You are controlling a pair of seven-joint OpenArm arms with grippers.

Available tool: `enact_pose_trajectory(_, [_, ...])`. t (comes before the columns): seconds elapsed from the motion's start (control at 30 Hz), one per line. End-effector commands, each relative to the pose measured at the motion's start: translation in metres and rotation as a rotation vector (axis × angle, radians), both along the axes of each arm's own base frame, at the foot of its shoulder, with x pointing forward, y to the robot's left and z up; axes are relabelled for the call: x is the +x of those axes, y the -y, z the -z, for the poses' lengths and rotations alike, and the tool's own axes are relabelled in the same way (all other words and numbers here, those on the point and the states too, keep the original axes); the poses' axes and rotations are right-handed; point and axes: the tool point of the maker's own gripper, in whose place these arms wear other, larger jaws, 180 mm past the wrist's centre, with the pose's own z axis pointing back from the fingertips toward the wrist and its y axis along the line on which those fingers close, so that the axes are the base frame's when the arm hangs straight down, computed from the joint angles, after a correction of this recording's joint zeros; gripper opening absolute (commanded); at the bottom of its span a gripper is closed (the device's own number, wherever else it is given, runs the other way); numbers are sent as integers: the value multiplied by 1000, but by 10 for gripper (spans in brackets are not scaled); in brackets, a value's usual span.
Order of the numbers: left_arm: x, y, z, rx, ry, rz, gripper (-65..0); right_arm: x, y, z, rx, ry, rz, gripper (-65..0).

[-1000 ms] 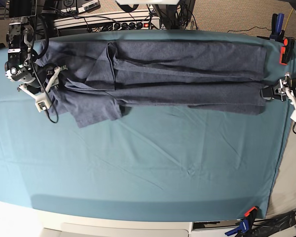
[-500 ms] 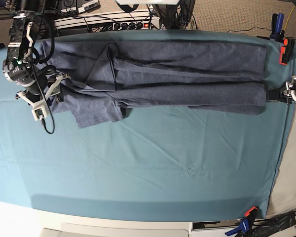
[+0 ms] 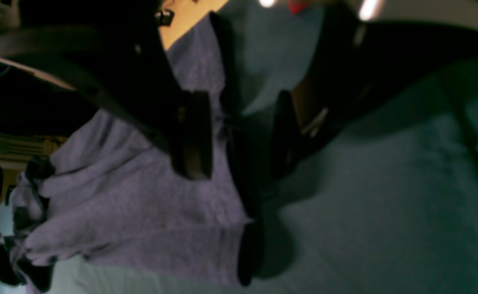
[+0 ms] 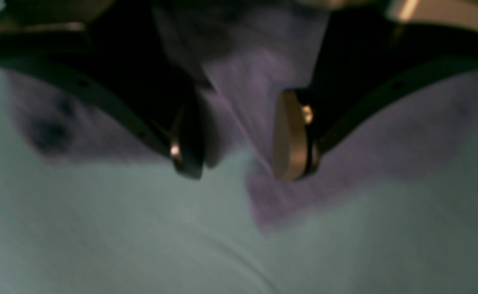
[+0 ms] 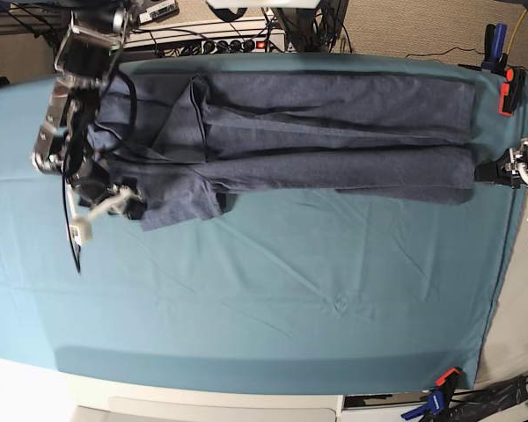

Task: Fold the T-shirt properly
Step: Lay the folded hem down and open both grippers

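T-shirt [image 5: 317, 132] lay folded lengthwise in a long band across far side of table [image 5: 290, 290], one sleeve sticking out toward near side at base view's left. Right tool [image 4: 239, 139] was over that sleeve w/ jaws apart, cloth between them, not pinched. Left tool [image 3: 241, 134] sat at shirt's other end, jaws partly open, gripping nothing.

Robotics lab bench setup. Table draped in a teal cloth [image 5: 246, 290], pinned at the edges by spring clamps [image 5: 440, 387]. Behind the far edge: a power strip [image 5: 220, 42] with a lit red switch, tangled cables, equipment racks. Grey carpet floor [image 5: 414, 26].
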Motion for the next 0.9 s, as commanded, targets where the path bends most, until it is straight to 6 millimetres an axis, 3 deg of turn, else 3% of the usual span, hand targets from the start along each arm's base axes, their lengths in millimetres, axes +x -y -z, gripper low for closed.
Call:
enact_pose_trajectory(0.0, [11,-11,-18,15,51,-10,-388,15,-2,-15,24,51,-8,-358])
enact_pose_trajectory(0.17, [11,-11,-18,15,52,-11,-388,30,-7,-22,49,47,-17,-358])
enact_pose_trajectory(0.43, [11,-11,-18,15,51,-10,-388,13,-10,-6,41,-67,-51,-362])
enact_pose_trajectory(0.5, [11,-11,-18,15,51,-10,-388,8,-11,-2,40,-89,-55,-407])
enact_pose_trajectory(0.67, [11,-11,-18,15,52,-11,-388,-3,-12,7,39,-141,-69,-649])
enact_pose_trajectory(0.87, [11,-11,-18,15,52,-11,-388,-5,-17,6,39,-140,-115,-650])
